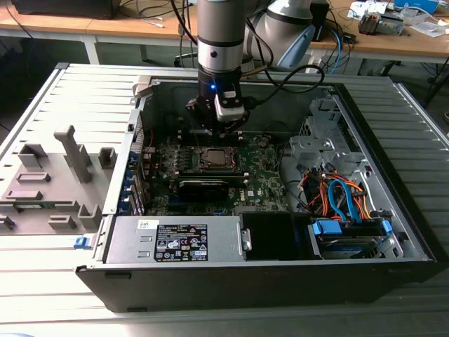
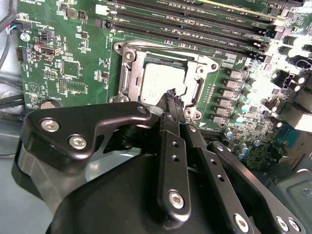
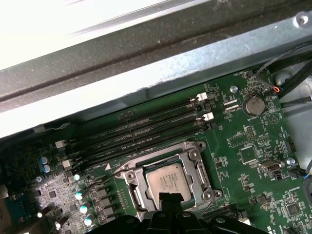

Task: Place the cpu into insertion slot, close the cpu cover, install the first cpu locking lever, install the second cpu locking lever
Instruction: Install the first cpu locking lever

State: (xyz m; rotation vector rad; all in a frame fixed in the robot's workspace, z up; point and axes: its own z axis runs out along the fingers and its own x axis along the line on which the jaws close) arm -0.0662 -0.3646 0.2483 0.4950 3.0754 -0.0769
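Hanging inside an open computer case [image 1: 393,232], the pincer [image 2: 171,95] is showing its two black fingertips [image 2: 169,103] pressed together with nothing between them, poised just above one edge of the socket [image 2: 127,78] in the second wrist view. The chip [image 2: 161,80], its silver-grey top facing up, is sitting in that socket on the green motherboard [image 2: 73,73]. The cover [image 2: 199,73], a silver frame with a square opening, is lying around the chip, which is showing through the opening. Rows of long black memory slots [image 3: 141,129] are running beside the socket. The case is resting on a slatted grey worktop [image 1: 42,281], next to grey plastic fixtures [image 1: 49,182].
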